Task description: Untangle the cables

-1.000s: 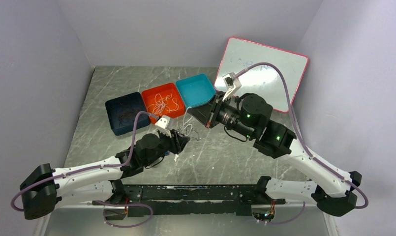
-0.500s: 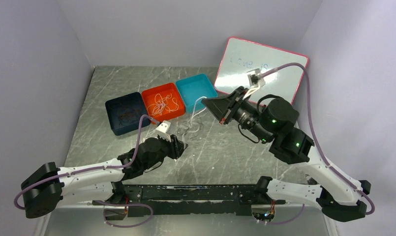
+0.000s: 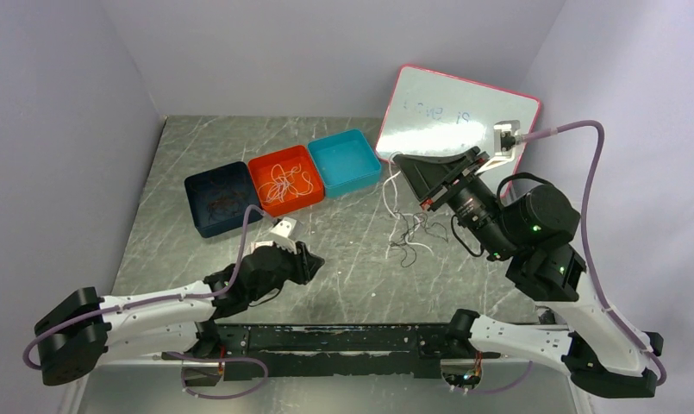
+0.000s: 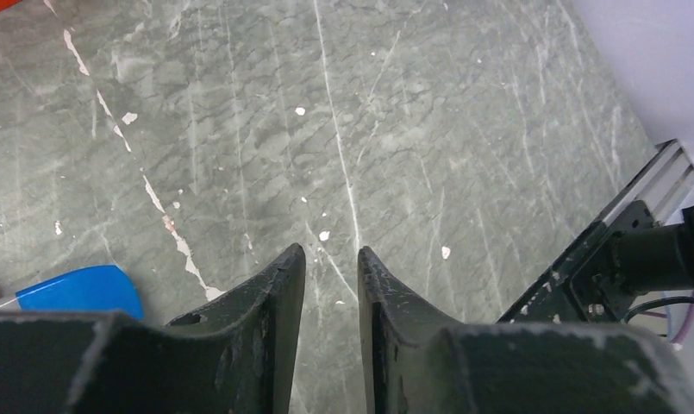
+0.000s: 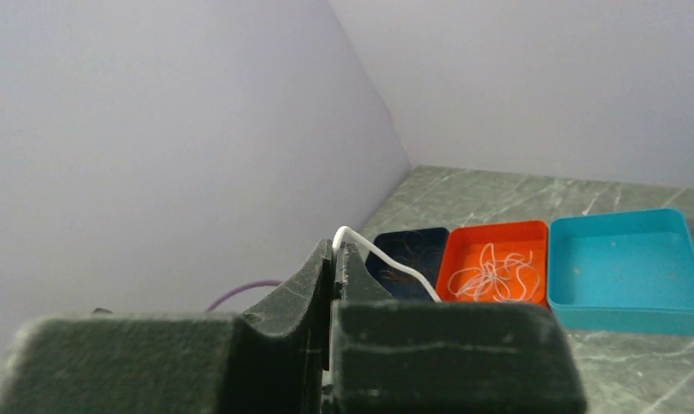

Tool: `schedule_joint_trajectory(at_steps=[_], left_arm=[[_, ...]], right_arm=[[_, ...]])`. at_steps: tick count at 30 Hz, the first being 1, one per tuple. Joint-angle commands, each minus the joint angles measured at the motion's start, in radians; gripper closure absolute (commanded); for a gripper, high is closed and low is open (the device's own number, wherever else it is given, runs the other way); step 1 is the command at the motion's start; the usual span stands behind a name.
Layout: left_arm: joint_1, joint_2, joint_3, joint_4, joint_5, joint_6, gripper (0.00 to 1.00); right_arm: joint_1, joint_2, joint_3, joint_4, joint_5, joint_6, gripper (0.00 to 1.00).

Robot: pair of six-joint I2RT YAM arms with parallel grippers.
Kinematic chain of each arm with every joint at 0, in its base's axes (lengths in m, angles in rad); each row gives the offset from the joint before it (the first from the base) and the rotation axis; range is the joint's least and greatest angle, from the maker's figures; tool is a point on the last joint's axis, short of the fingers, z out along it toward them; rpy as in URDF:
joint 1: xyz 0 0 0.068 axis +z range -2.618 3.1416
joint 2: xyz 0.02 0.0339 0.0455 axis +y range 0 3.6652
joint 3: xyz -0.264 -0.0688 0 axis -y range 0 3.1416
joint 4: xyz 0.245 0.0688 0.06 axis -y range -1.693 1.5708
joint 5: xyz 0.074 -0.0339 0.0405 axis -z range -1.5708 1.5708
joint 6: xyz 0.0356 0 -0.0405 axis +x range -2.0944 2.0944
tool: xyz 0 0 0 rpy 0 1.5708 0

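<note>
Cables [image 3: 409, 233]: a small tangle of white, black and dark grey strands is noted, hair-thin, limp and kinked into loose squiggles. It is seen hanging below the right gripper [image 3: 400, 164], which is raised over the right half of the table [image 3: 360, 259]. The lowest loops appear to reach the surface, though contact cannot be confirmed.

In the right wrist view the jaws are seen pressed fully together on one white cable [image 5: 386, 257], which arcs out of the pinch. The long axis of the hanging run is judged near vertical, from pinch down to clump.

The left gripper [image 3: 315, 261] is held low over the table, jaws parted by a narrow slot, with nothing between them. From it the tangle lies to the right and somewhat farther from the bases, well apart; the right arm is the nearer. A second grasp would be expected low on a dark strand, across its length.

The table is recorded as grey, veined, stone-like and scuffed. Further white loops are noted in the orange tray [image 3: 278, 153].
</note>
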Motion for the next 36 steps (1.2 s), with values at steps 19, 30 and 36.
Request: schedule_joint_trajectory(at_steps=[19,30,36], left_arm=[[0.003,-0.3,0.13,-0.169,0.062,0.046,0.35],[0.003,-0.274,0.228,-0.496,-0.146,-0.166,0.35],[0.003,-0.307,0.21,-0.632,-0.244,-0.315,0.33]], right_arm=[[0.002,-0.001,-0.144,-0.086,-0.254,-0.208,1.0],[0.001,-0.01,-0.289,-0.12,-0.561,-0.552,1.0],[0.002,0.008,-0.437,-0.157,-0.676,-0.709,1.0]])
